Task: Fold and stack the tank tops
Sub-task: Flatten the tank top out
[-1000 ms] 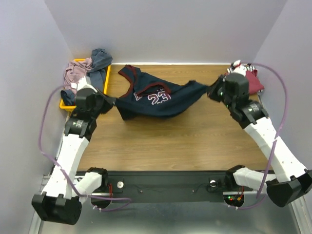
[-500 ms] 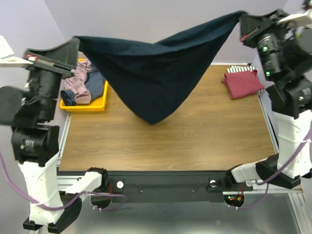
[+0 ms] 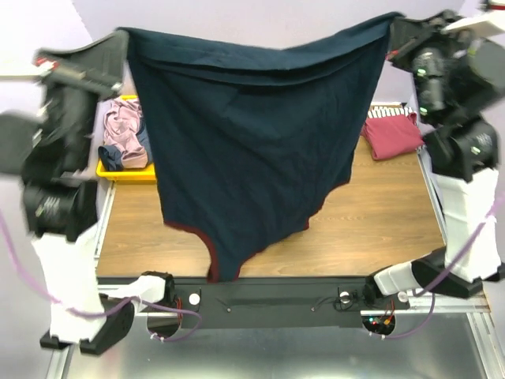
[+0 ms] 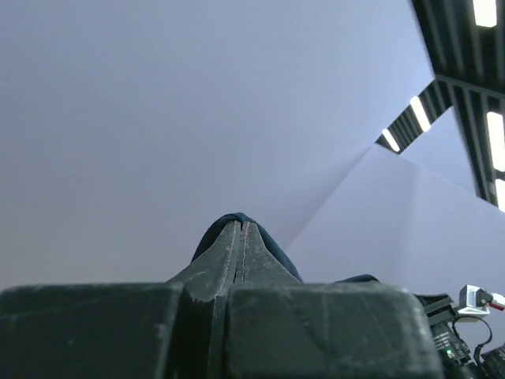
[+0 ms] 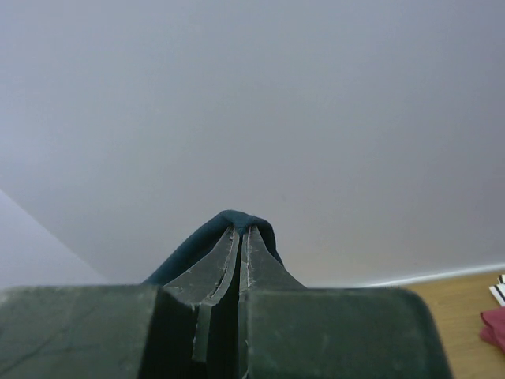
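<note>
Top external — your left gripper [image 3: 120, 38] is pinched tight on one top corner of the navy jersey [image 3: 252, 142], and your right gripper [image 3: 393, 38] is pinched on the other corner. Both are raised well above the table [image 3: 379, 221]. The jersey hangs spread between them like a curtain, its maroon-trimmed lower edge dangling over the table's near edge.

Left wrist view: fingers [image 4: 227, 249] pressed together, a fold of navy cloth wrapped over the tips. Right wrist view shows the same: fingers [image 5: 225, 260] closed, navy cloth bulging past them.

Yellow tray [image 3: 130, 171] sits at the table's far-left corner, holding the mauve top [image 3: 122, 122] crumpled over the grey-blue top [image 3: 118, 158]. Dark red top [image 3: 392, 134] lies folded at the table's far-right corner. The striped top [image 3: 387, 112] peeks out along its far side — under it or behind it, you can't tell which.
</note>
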Robot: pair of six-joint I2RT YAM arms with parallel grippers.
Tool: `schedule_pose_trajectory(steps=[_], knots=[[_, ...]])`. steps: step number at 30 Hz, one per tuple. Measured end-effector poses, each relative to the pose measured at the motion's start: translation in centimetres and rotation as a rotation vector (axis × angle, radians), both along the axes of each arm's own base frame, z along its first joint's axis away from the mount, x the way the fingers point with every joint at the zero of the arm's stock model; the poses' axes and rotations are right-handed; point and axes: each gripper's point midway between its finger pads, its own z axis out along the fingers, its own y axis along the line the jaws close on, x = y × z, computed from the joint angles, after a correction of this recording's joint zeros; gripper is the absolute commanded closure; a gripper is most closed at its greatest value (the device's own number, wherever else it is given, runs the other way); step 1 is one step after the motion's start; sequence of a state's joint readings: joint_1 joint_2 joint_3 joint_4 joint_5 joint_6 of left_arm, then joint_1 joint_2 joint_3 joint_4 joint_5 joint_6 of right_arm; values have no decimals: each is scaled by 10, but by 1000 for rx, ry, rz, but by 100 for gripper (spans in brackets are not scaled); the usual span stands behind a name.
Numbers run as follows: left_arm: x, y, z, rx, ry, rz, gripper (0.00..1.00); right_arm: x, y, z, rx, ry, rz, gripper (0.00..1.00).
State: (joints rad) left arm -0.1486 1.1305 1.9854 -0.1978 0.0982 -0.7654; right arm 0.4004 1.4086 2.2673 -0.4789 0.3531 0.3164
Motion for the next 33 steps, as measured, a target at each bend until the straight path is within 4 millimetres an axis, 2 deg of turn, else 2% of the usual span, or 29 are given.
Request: schedule_pose_trajectory(steps=[2,3,6,7,8,9,10,11,12,13,14,17,18,21,23,24,26,29,32,33], knots=[[27,-5,-16,4,50,-5,100,21,5,-17,-23,41,-20,99],[47,-8,-28,7,85,-7,100,31,8,-23,-35,57,-26,99],[94,-16,-50,17,147,-11,100,74,22,-48,-76,110,-45,99],[116,-20,-58,21,168,-14,100,97,27,-60,-92,133,-52,99],[147,-25,-73,30,207,-19,100,109,29,-62,-98,135,-59,99],[165,-29,-83,38,237,-27,100,132,33,-72,-108,146,-57,99],[187,-34,-88,51,254,-46,100,154,33,-82,-112,164,-60,99],[204,-40,-83,59,246,-65,100,161,34,-82,-106,160,-54,99],[239,-46,-92,66,256,-83,100,190,31,-96,-105,172,-62,99],[250,-49,-89,69,241,-96,100,206,26,-105,-102,182,-66,99],[271,-51,-87,64,215,-127,100,219,20,-113,-98,191,-74,99],[302,-43,-100,37,200,-182,100,239,2,-128,-92,206,-96,99],[307,-38,-107,31,211,-190,100,242,-3,-129,-89,204,-104,99],[313,-9,-115,20,211,-173,100,238,-16,-107,-69,133,-119,99],[305,5,-104,22,178,-166,100,229,-18,-90,-59,83,-117,99],[300,8,-98,25,161,-167,100,216,-19,-73,-51,44,-114,99],[278,11,-75,38,99,-173,100,198,-21,-53,-40,-6,-107,99],[242,5,-46,61,22,-196,100,169,-21,-30,-26,-66,-91,99],[200,-3,-39,78,-18,-225,100,144,-25,-29,-9,-74,-84,99],[190,-5,-45,81,-19,-233,100,140,-25,-39,-3,-54,-79,99]])
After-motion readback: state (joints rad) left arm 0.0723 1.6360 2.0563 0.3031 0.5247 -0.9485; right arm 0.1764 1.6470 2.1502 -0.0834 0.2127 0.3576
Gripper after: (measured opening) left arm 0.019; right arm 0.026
